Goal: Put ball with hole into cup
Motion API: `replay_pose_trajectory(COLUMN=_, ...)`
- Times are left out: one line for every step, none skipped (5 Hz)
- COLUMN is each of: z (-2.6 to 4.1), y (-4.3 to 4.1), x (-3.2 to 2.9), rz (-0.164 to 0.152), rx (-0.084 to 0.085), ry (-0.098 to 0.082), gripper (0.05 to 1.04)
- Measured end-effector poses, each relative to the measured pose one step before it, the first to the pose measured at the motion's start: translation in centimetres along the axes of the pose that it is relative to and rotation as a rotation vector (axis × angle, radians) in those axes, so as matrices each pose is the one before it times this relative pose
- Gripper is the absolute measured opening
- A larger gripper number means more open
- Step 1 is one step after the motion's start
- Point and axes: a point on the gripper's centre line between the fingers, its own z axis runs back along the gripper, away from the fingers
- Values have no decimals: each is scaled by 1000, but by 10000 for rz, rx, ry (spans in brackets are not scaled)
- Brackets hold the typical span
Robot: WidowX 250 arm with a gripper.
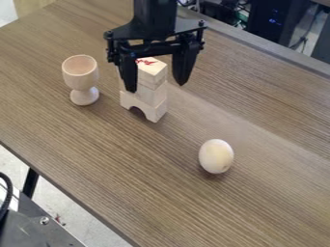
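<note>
My claw (157, 88) hung with its fingers apart, hiding part of the stacked blocks (152, 98). Nearer and right, the ball (216, 155) lay on the worktop (116, 169), its hole hard to make out. The cup (81, 76) stood upright at left.

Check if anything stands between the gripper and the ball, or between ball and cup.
Nothing visible stands between the gripper and the ball. Between ball and cup, the blocks stand just off the straight line, farther from the camera; a low carry might clip them.
</note>
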Motion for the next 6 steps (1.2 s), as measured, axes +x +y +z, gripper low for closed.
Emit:
replay_pose_trajectory(z=-680, y=308, x=-301, rz=-28, rx=261, ry=188, gripper=1000)
replay_pose_trajectory(z=-415, y=-2303, x=-578, rz=-2166, rx=714, ry=-407, gripper=1000)
replay_pose_trajectory(z=514, y=-1438, x=-440, rz=-1278, rx=352, ry=-491, gripper=1000)
replay_pose_trajectory(z=94, y=-728, x=-256, rz=-338, rx=-45, ry=-154, gripper=1000)
replay_pose_trajectory(z=12, y=-746, x=121, rz=-271, rx=-487, ry=-65, gripper=1000)
replay_pose_trajectory(z=-566, y=-844, x=-519, rz=-544, rx=-1429, ry=88, gripper=1000)
